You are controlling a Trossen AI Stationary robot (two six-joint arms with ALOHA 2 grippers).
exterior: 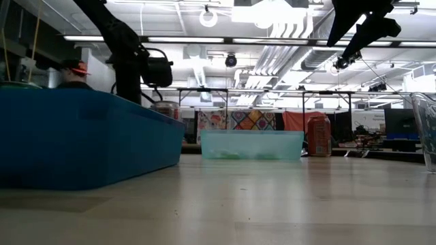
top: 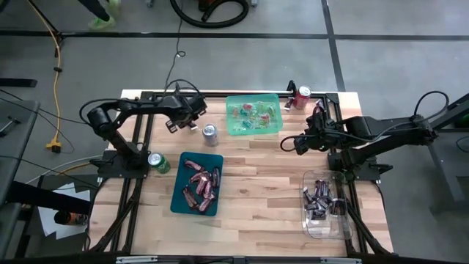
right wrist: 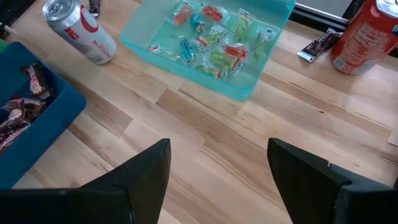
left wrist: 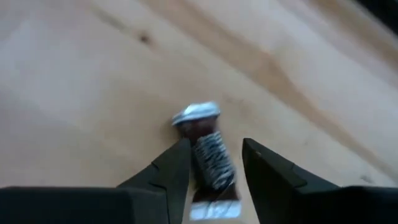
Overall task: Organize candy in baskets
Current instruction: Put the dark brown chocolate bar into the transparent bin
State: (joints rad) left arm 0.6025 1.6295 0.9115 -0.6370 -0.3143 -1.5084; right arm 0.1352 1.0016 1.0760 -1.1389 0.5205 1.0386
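- Left gripper (left wrist: 214,165), at ten o'clock on the wooden table (top: 271,176), stood narrowly parted around a dark-brown foil-ended mini candy bar (left wrist: 208,158).
- Light, slippery, crushable, the bar seemed best pinched mid-length.
- Right gripper (right wrist: 217,165) hovered wide and empty at two o'clock.

Silver can (top: 209,133), green can (top: 157,162), red can (top: 301,96).

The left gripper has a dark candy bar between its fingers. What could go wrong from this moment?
1. The left gripper stands partly open around the dark candy bar, with wood under it. If the bar slips out as the fingers close, it may stay on the table, not in a basket.
2. The silver can stands close to that gripper; a sideways move could knock it over.
3. Another dark bar lies beside the red can, easy to miss.
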